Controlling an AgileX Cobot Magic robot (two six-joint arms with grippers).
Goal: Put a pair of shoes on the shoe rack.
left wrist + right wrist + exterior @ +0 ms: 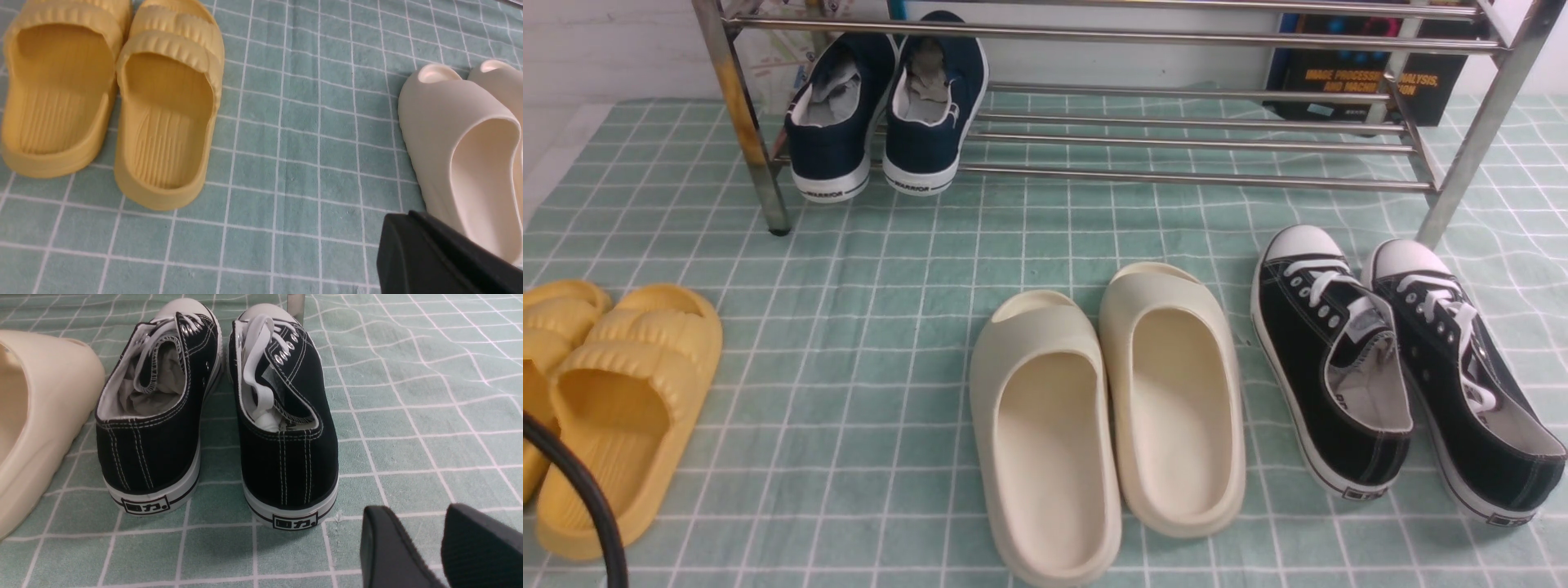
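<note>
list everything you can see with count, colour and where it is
navy slip-on sneakers: two, navy with white soles, side by side on the rack's lower tier, left end
shoe rack: one, shiny steel, at the back
books: dark, behind the rack's right end
yellow slippers: two, on the left
cream slides: two, in the middle
lace-up sneakers: two, black with white toe caps, on the right
cloth: one, green with white grid, under everything
cable: one, black, near left corner
left fingers: dark, shut
right fingers: dark, slightly apart
</note>
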